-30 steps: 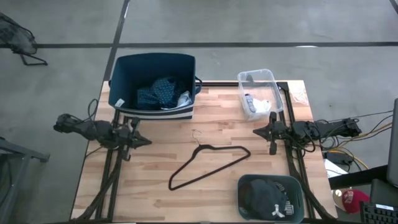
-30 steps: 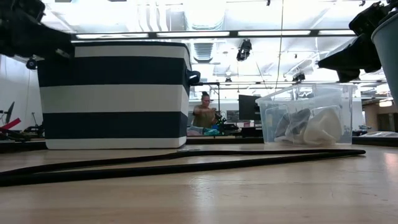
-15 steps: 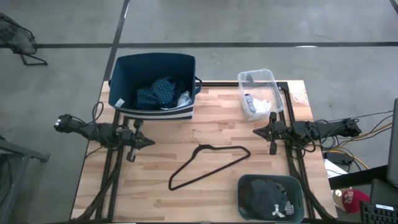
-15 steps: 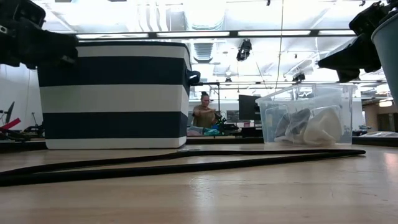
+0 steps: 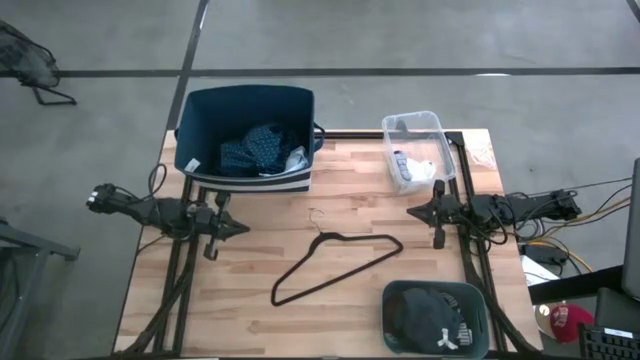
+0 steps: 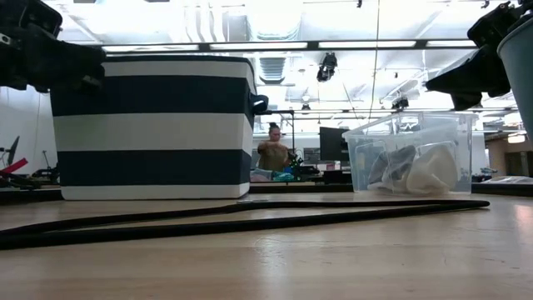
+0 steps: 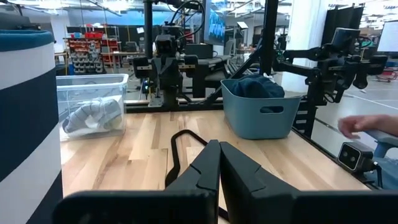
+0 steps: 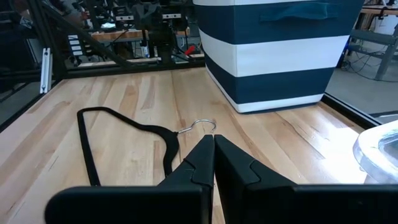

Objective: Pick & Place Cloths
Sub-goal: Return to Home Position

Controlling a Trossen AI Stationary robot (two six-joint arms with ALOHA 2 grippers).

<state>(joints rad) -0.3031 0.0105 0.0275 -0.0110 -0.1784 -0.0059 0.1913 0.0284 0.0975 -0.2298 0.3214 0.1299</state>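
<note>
A dark teal dotted cloth (image 5: 255, 148) and a white piece (image 5: 295, 160) lie in the blue-and-white striped basket (image 5: 200, 120) at the table's far left. White and grey socks (image 5: 415, 165) (image 7: 93, 115) fill the clear bin (image 5: 432, 125). Black garments with a white logo (image 5: 430, 318) sit in the teal tub (image 5: 392, 295) at the near right. No pale blue shirt or maroon garment shows. My left gripper (image 5: 240, 228) (image 7: 219, 144) hovers shut over the table's left side. My right gripper (image 5: 410, 212) (image 8: 213, 138) hovers shut at the right, pointing toward the middle.
A thin black wire hanger (image 5: 335, 262) (image 8: 124, 134) lies flat on the wood between the two grippers. A person's hand (image 7: 367, 124) shows beyond the table's near edge, and another person (image 6: 272, 150) stands far off in the room.
My left arm has dipped slightly and then kept still, its fingers shut throughout. No cloth has moved.
</note>
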